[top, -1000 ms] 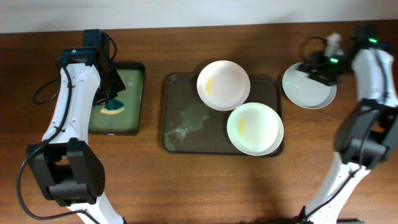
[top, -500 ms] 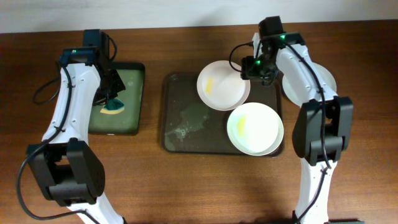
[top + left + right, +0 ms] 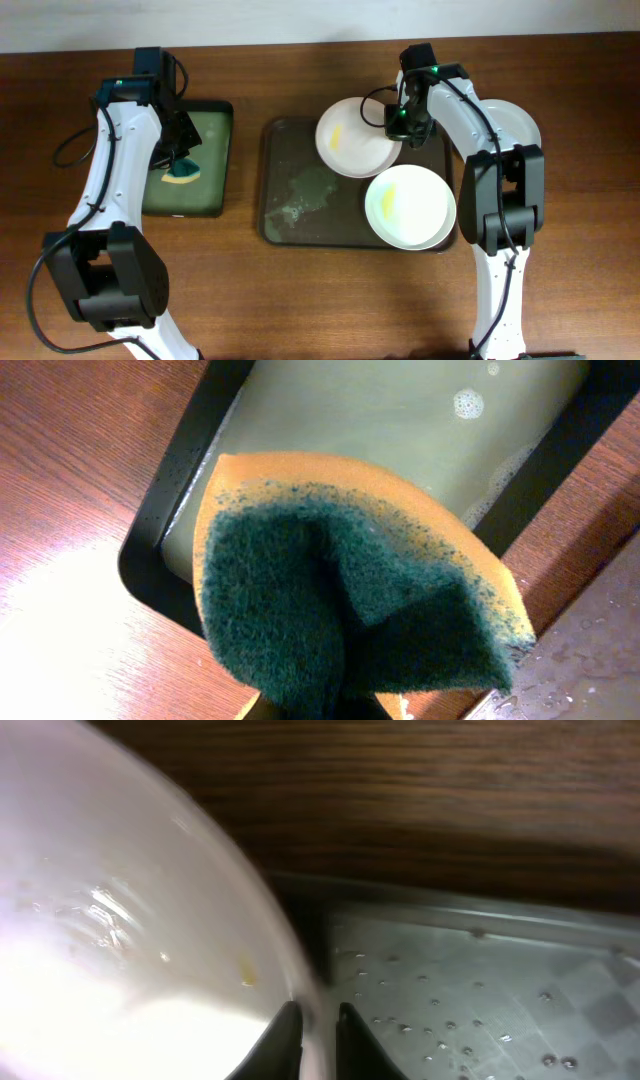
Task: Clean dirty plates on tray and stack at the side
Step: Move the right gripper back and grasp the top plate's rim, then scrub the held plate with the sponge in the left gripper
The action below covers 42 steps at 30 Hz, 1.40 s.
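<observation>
Two white plates lie on the dark brown tray [image 3: 300, 205]. The upper plate [image 3: 352, 138] has a yellow smear, and my right gripper [image 3: 400, 125] is closing on its right rim. In the right wrist view that rim runs between the two fingers of the gripper [image 3: 318, 1020], with the plate [image 3: 120, 950] to the left and the wet tray [image 3: 480, 990] to the right. The lower plate [image 3: 410, 205], also smeared, sits at the tray's right front. A third plate [image 3: 527, 128] rests on the table to the right, partly hidden by my arm. My left gripper [image 3: 180, 165] is shut on a sponge [image 3: 340, 580].
A smaller black tray with a green inside [image 3: 205, 150] lies at the left, under the sponge; it holds soapy water [image 3: 420, 420]. Foamy water is pooled on the brown tray's left half [image 3: 300, 200].
My right gripper left the plate on the table at the right, swung left to the upper plate on the tray and began closing on its rim. The left arm has not moved.
</observation>
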Each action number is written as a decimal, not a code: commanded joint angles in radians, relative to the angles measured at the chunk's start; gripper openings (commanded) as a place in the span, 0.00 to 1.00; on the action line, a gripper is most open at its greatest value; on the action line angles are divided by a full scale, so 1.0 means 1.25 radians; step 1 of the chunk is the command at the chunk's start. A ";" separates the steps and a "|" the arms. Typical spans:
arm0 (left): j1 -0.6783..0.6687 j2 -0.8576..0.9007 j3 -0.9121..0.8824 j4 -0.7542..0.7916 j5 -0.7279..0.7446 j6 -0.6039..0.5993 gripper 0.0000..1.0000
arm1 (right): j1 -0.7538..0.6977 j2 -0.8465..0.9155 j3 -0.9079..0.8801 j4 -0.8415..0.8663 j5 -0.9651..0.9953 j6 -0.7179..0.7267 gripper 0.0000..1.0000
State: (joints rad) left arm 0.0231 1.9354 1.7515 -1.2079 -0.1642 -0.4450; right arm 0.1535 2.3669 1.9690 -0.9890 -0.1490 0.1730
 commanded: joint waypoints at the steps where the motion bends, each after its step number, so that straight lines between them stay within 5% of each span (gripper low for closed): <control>1: -0.001 -0.015 -0.003 0.003 0.021 0.013 0.00 | 0.016 0.009 0.007 -0.003 -0.057 0.001 0.04; 27: -0.198 -0.015 -0.014 0.073 0.228 -0.011 0.00 | 0.161 0.009 -0.067 -0.092 -0.106 0.001 0.04; 42: -0.294 -0.014 -0.303 0.427 0.338 -0.084 0.00 | 0.160 0.009 -0.108 -0.056 -0.124 0.001 0.04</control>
State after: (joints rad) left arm -0.3439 1.9335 1.4139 -0.7269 0.2352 -0.4931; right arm 0.3466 2.3497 1.8679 -1.0512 -0.3317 0.1795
